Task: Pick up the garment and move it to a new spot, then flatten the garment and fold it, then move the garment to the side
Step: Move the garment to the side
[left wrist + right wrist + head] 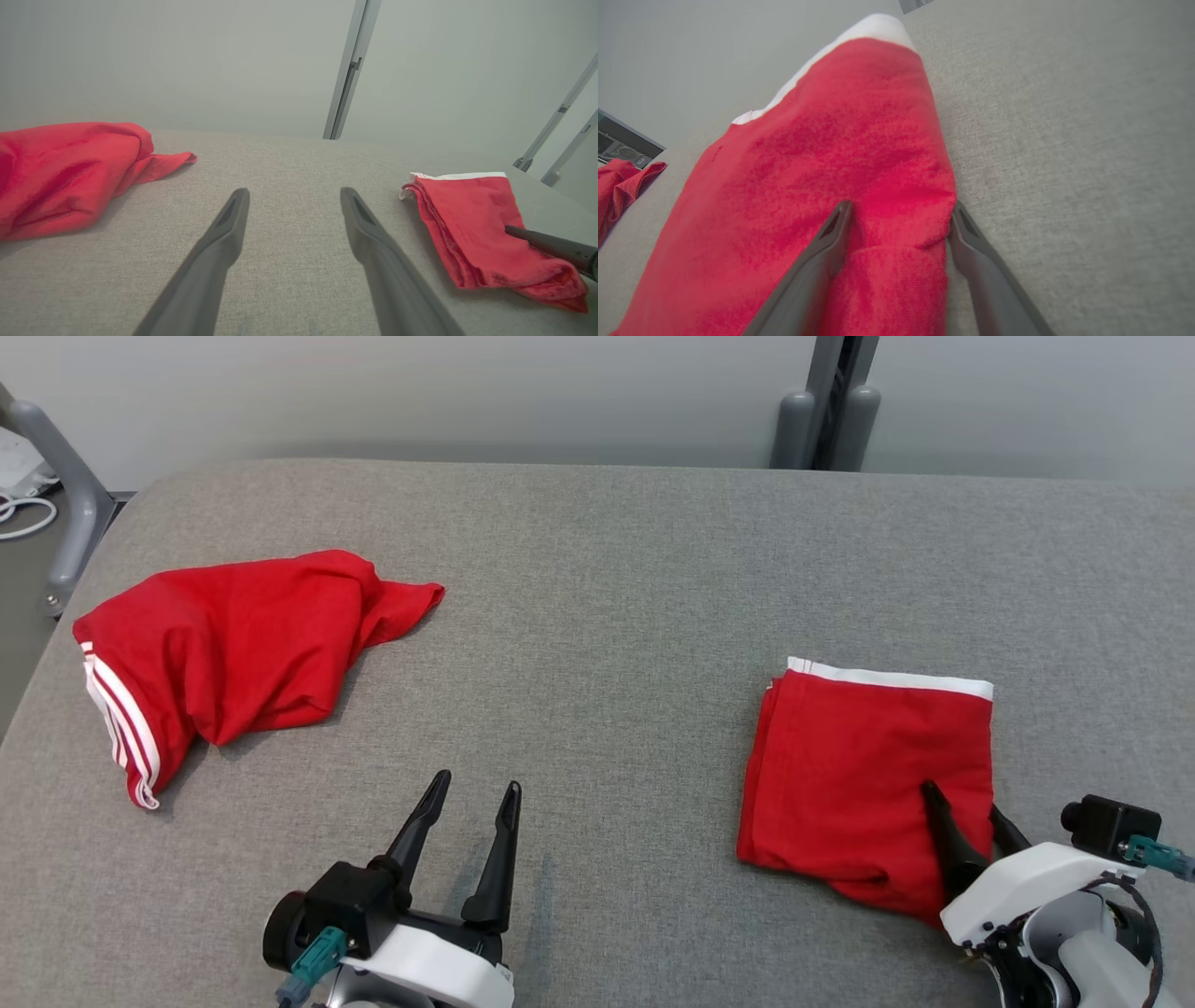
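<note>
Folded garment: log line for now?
folded garment: right side | right gripper: open, astride its right edge | left gripper: open, empty | crumpled garment: left

A grey fabric-covered table [653, 569] stands before a plain pale wall [420, 392], with grey metal posts [826, 420] behind it.

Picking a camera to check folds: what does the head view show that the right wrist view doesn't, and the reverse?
Head view: the open left claw over the bare grey table, and white side stripes on the crumpled red garment. Right wrist view: close up, the right claw, its open fingers straddling the edge of the folded red garment, one on cloth, one beside it. Both: the two garments, the white waistband, the right claw.
</note>
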{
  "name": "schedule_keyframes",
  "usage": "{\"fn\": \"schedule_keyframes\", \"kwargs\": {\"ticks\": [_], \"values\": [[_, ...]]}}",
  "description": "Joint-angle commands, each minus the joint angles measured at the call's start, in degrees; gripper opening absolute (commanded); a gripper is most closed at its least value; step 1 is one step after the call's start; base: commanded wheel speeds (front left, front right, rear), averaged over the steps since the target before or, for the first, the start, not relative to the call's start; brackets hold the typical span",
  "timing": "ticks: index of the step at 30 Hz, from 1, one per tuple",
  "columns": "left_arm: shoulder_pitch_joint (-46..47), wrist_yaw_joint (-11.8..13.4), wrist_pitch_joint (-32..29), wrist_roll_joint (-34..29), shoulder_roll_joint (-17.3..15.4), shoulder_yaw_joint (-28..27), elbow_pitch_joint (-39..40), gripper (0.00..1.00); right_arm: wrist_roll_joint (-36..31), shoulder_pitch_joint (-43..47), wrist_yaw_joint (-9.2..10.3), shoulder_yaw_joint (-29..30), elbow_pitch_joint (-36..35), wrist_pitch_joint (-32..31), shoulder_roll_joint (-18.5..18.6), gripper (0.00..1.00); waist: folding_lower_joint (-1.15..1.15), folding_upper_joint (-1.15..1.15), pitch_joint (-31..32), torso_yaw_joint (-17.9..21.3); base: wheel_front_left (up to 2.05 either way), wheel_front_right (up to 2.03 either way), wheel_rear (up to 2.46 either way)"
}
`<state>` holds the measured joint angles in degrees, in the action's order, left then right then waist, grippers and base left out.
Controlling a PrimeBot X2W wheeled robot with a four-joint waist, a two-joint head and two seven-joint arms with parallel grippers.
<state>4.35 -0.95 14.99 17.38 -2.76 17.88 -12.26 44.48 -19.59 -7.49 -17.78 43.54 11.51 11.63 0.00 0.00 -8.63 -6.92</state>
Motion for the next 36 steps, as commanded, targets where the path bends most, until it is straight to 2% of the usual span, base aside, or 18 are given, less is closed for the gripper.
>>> {"fn": "schedule_keyframes", "kwargs": {"ticks": [1,5,6,7,8,15,22,27,36], "values": [[1.0,0.1,0.2,0.3,-0.2,0.2,-0.1,1.0,1.8,-0.9,0.0,-1.2,1.0,-1.1,0.5,1.0,0.0,0.0,-0.2,-0.6,0.0,0.0,0.0],[0.8,0.4,0.2,0.5,-0.3,0.4,0.0,1.0,6.1,-1.8,0.0,-5.3,1.2,-3.3,0.9,1.0,0.0,0.0,-0.1,-1.0,0.0,0.0,0.0],[0.7,0.4,0.2,0.5,-0.3,0.5,0.0,1.0,7.0,-2.0,0.0,-6.3,1.2,-3.5,1.2,0.49,0.0,0.0,-0.1,-1.0,0.0,0.0,0.0],[0.6,0.4,0.2,0.4,-0.3,0.5,-0.1,1.0,7.5,-2.2,0.0,-7.3,1.1,-3.5,1.6,0.17,0.0,0.0,-0.1,-1.0,0.0,0.0,0.0],[0.6,0.4,0.2,0.4,-0.3,0.5,-0.1,1.0,8.0,-2.4,0.0,-8.2,1.1,-3.2,2.0,0.0,0.0,0.0,0.0,-1.0,0.0,0.0,0.0],[1.2,0.0,0.2,0.0,-0.3,0.7,0.4,1.0,9.4,-4.6,0.0,-12.6,2.1,-0.6,4.5,0.0,0.0,0.0,0.1,-0.4,0.0,0.0,0.0],[2.2,-1.4,0.2,-0.8,-0.3,3.0,1.7,1.0,6.4,-9.1,0.0,-20.0,2.8,1.3,9.0,0.0,0.0,0.0,-1.6,2.0,0.0,0.0,0.0],[4.4,-1.8,0.2,-1.1,-0.3,5.7,2.6,1.0,2.8,-14.5,0.0,-25.8,3.7,1.7,13.6,0.0,0.0,0.0,-5.3,5.0,0.0,0.0,0.0],[10.8,-2.4,0.2,-2.9,-0.3,10.9,4.5,1.0,2.1,-24.4,0.0,-32.2,4.1,2.6,21.9,0.0,0.0,0.0,-14.2,12.3,0.0,0.0,0.0]]}}
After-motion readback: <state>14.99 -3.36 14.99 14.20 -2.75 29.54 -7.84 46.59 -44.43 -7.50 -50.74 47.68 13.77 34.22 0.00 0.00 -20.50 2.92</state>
